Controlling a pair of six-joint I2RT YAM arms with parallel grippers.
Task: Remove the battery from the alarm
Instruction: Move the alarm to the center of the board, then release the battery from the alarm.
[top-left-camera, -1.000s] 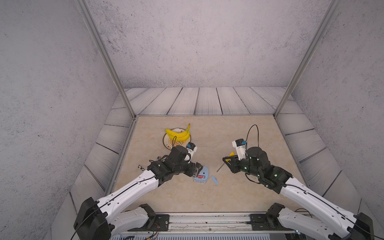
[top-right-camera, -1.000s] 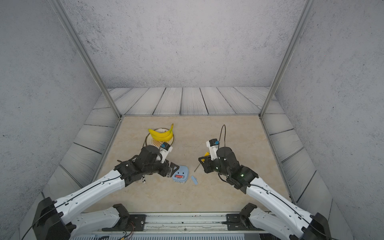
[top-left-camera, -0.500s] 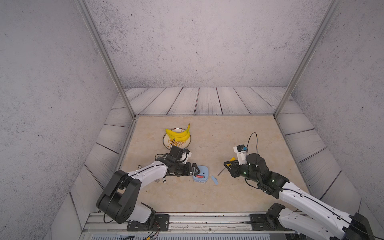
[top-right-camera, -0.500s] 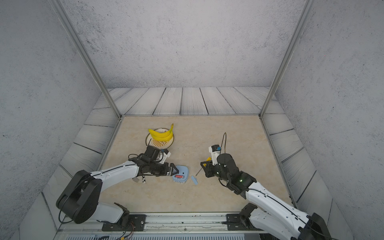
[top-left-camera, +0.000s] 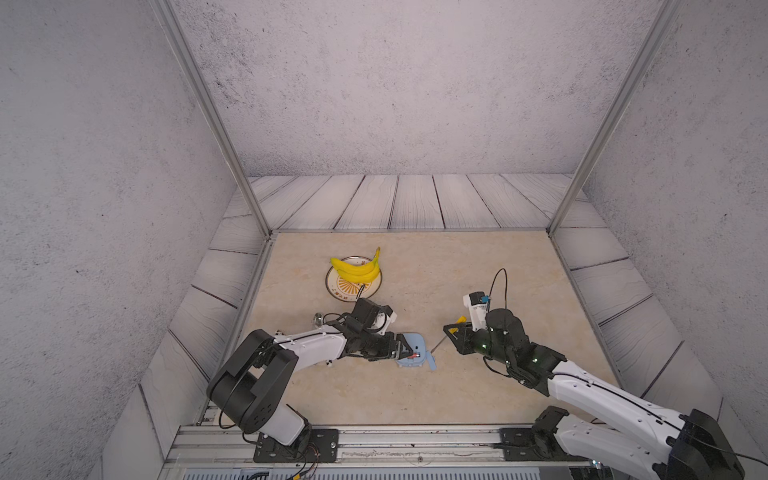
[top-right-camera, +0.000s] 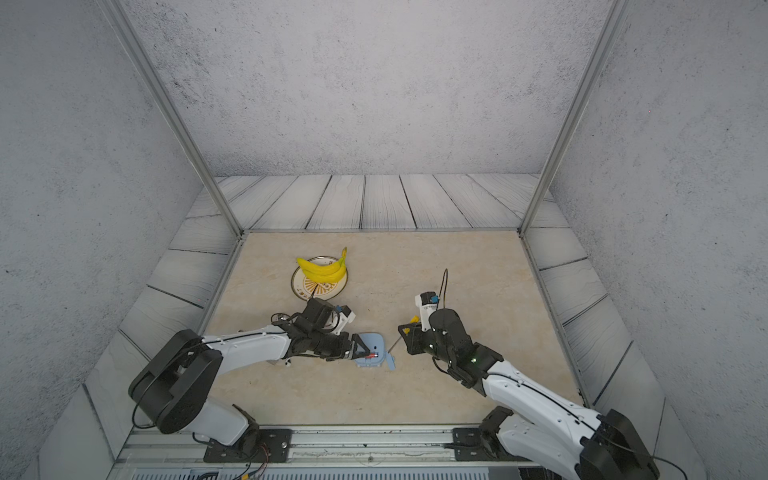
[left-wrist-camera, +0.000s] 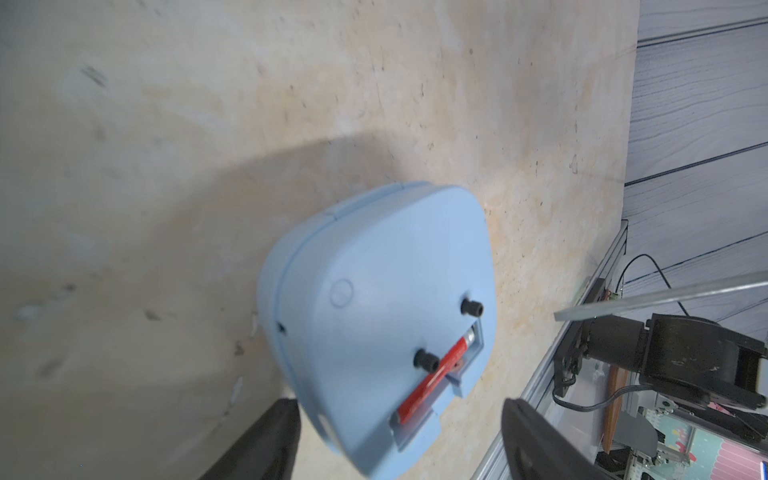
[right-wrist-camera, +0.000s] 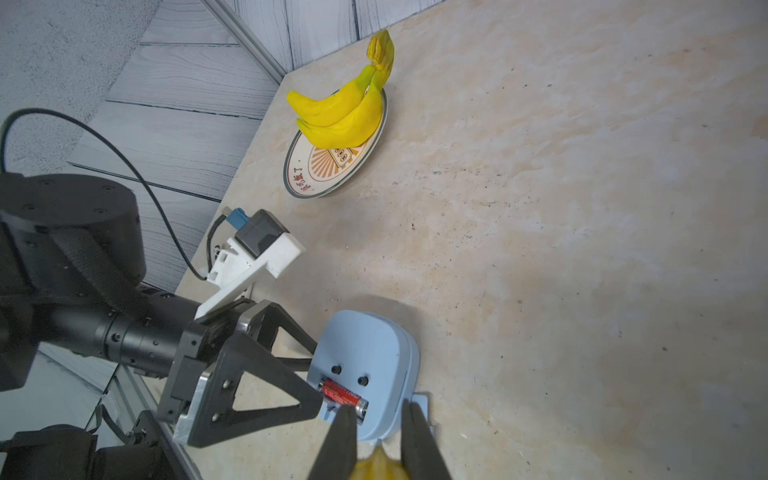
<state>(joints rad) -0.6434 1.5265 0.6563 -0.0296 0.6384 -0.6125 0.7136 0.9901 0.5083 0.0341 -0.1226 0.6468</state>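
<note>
The alarm (top-left-camera: 409, 347) (top-right-camera: 370, 345) lies face down on the table, its plain blue back (left-wrist-camera: 382, 270) up. The red battery (left-wrist-camera: 432, 378) (right-wrist-camera: 343, 395) sits in the open slot at one edge of that back. My left gripper (top-left-camera: 405, 351) (left-wrist-camera: 399, 419) is open, low over the table, its two fingers reaching to the alarm's slot end; one fingertip (right-wrist-camera: 316, 399) is beside the battery. My right gripper (top-left-camera: 453, 332) (right-wrist-camera: 380, 424) is shut on a yellow-handled screwdriver (top-left-camera: 438, 345), whose tip points at the alarm from the right without touching it.
A small blue cover piece (top-left-camera: 432, 365) (right-wrist-camera: 417, 403) lies against the alarm's right side. A patterned plate (top-left-camera: 338, 291) with bananas (top-left-camera: 357, 268) stands behind the left arm. A small metal item (top-left-camera: 318, 319) lies to the left. The metal rail (top-left-camera: 415, 436) runs along the front.
My left arm has come down from above and stretched low toward the alarm, its jaws narrowing a little. My right arm has sunk slightly, still holding the screwdriver.
</note>
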